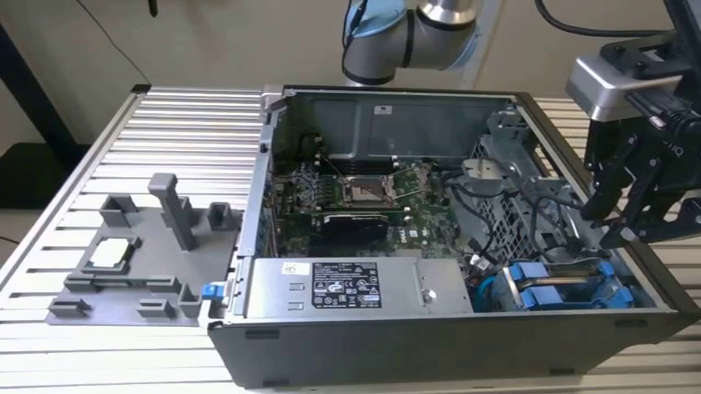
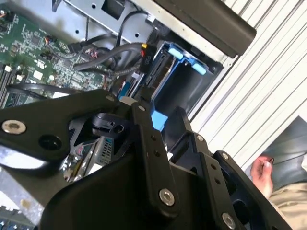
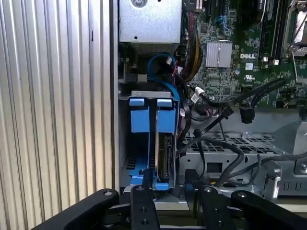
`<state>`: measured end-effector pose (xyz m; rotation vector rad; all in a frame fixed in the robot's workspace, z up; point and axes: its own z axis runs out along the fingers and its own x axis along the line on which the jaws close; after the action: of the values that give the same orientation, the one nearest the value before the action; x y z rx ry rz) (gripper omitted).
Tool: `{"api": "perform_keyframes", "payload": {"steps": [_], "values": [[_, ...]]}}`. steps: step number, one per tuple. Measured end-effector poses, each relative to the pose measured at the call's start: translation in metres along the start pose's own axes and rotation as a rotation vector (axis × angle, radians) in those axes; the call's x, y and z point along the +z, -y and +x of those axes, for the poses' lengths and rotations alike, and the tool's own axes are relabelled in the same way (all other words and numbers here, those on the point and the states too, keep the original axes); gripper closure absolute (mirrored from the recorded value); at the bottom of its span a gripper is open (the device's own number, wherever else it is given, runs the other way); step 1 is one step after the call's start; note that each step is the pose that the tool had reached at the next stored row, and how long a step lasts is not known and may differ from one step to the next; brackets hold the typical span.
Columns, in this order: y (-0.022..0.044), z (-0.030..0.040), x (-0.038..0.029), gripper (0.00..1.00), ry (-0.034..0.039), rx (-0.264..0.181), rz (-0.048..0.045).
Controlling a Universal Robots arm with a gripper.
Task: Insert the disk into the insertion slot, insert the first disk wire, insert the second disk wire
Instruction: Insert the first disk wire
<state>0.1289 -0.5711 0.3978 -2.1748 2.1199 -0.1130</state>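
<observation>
Jaws: spread apart, gripping nothing; the gripper (image 1: 619, 220) hangs over the drive bay at the exterior view's right.
Fingers: the black fingers (image 3: 143, 203) flank the near end of the bay (whether they touch it cannot be told).
Disk: the disk (image 3: 164, 152) sits edge-on inside the insertion slot (image 3: 144, 94), with its bright blue carrier around it.
Cables: black cables (image 3: 216, 143) lie just beside the bay; whether any is plugged into the disk cannot be told.
Power supply: a silver labelled box (image 1: 356, 287) stands next to the bay.
Motherboard: the green board (image 1: 362, 193) lies beyond it, on the floor of the open case (image 1: 438, 349).
Surroundings: a slatted table (image 1: 186, 131) carries the case and a grey fixture (image 1: 131, 263); a person's hand (image 2: 263, 175) rests past the case.
</observation>
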Motion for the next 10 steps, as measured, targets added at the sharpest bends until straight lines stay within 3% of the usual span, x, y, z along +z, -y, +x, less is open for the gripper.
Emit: {"api": "perform_keyframes", "payload": {"steps": [6, 8, 10], "values": [[0.0076, 0.0002, 0.0036, 0.6, 0.0056, -0.034, -0.0007], [0.0091, 0.0002, 0.0043, 0.6, 0.013, -0.039, -0.0005], [0.0107, 0.0001, 0.005, 0.6, 0.0272, -0.04, 0.0002]]}}
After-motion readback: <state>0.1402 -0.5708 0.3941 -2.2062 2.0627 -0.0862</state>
